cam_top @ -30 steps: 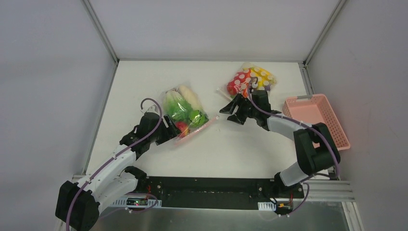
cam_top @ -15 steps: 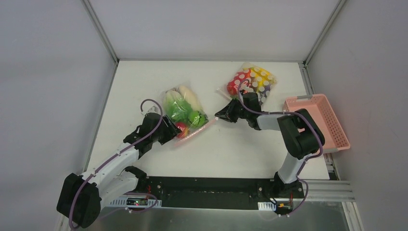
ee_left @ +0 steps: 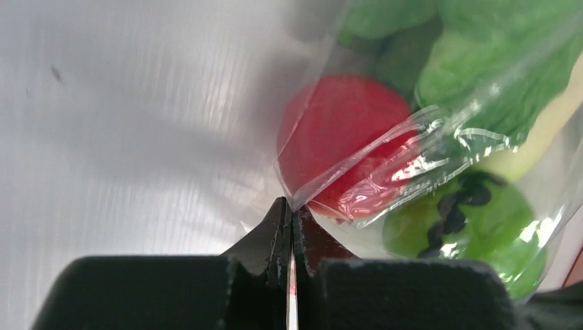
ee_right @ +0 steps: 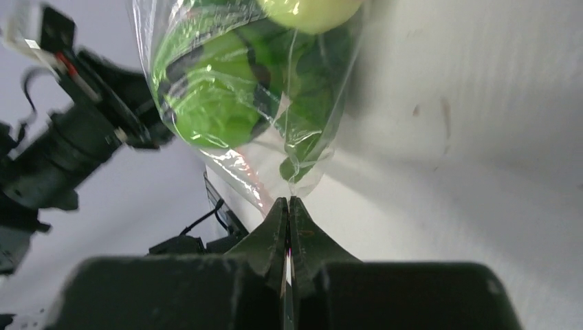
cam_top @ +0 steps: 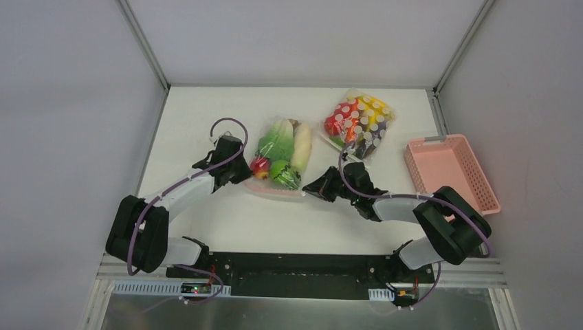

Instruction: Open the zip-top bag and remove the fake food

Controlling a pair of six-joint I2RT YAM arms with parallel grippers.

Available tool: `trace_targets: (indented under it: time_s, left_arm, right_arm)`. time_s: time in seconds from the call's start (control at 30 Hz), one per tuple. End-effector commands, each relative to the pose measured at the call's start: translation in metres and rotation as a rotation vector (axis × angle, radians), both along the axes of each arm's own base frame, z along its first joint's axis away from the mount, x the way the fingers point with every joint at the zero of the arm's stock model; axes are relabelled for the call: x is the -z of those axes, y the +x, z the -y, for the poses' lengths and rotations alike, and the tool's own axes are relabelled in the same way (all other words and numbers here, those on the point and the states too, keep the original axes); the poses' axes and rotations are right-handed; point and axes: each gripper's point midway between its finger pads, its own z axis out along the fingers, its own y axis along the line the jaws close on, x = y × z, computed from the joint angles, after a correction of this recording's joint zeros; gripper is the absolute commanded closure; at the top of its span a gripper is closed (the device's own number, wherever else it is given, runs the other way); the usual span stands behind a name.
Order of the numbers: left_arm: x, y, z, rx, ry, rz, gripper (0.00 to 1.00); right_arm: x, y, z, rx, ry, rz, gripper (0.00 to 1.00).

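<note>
Wrist views: pinching bag (cam_top: 280,155) with left gripper (ee_left: 289,210) and right gripper (ee_right: 289,206) (both clenched on film). Opening step; next, pull apart gently.

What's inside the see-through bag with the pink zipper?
The zip-top bag holds a red apple, a round green fruit, leafy lettuce and a long white radish. Anything lying beneath them is covered.

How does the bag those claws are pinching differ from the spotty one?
The zip-top bag is gripped by the left claw and right claw; the white-dotted bag lies untouched. The zip-top bag holds green, white and red fake food; the white-dotted bag holds red, orange, yellow, purple. Both are clear plastic.
</note>
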Motion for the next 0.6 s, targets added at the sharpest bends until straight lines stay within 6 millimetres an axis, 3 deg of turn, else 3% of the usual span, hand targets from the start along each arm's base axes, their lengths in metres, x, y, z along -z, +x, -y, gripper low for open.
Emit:
trace_targets:
  time_s: [0.0,0.07,0.17,0.3,0.57]
  left_arm:
    - [-0.029,0.042,-0.001,0.044,0.040,0.088,0.98]
    - [-0.037,0.047,-0.001,0.046,0.036,0.101,0.93]
    - [-0.048,0.041,0.000,0.037,0.001,0.136,0.74]
    - [-0.048,0.012,-0.003,-0.005,-0.055,0.125,0.55]
    - [-0.038,-0.044,0.000,-0.087,-0.238,0.148,0.46]
  right_arm:
    - [-0.020,-0.014,-0.025,0.031,0.061,0.074,1.00]
    - [-0.022,-0.017,-0.036,0.039,0.066,0.091,1.00]
    - [-0.022,-0.018,-0.047,0.045,0.061,0.102,1.00]
    - [-0.025,-0.013,-0.057,0.052,0.059,0.119,1.00]
    - [-0.031,-0.010,-0.073,0.058,0.096,0.118,1.00]
